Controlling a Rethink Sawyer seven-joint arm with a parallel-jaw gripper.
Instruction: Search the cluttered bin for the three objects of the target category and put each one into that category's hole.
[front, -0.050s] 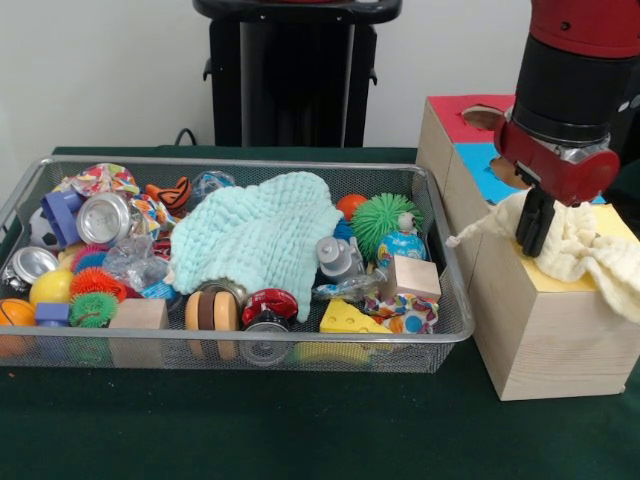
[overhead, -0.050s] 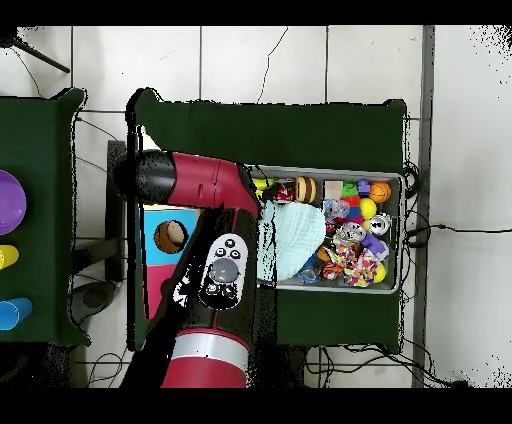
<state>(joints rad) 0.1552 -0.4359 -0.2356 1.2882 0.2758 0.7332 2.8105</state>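
A cream knitted cloth (front, -0.050s: 585, 250) lies bunched on the yellow top (front, -0.050s: 548, 282) of the wooden sorting box (front, -0.050s: 540, 340), one corner trailing left over the box edge. My gripper (front, -0.050s: 535, 228) points down into this cloth at its left side, fingers close together and shut on the fabric. A mint green cloth (front, -0.050s: 255, 235) is draped across the middle of the wire bin (front, -0.050s: 240, 161), also seen as the mint cloth (overhead, -0.050s: 290, 240) from above. In the overhead view the arm hides the gripper and the cream cloth.
The box also has a red section with a hole (front, -0.050s: 485, 118) and a blue section (front, -0.050s: 480, 168). The bin holds several toys: green spiky ball (front, -0.050s: 385, 218), cheese wedge (front, -0.050s: 345, 318), wooden cube (front, -0.050s: 412, 277), metal can (front, -0.050s: 103, 217).
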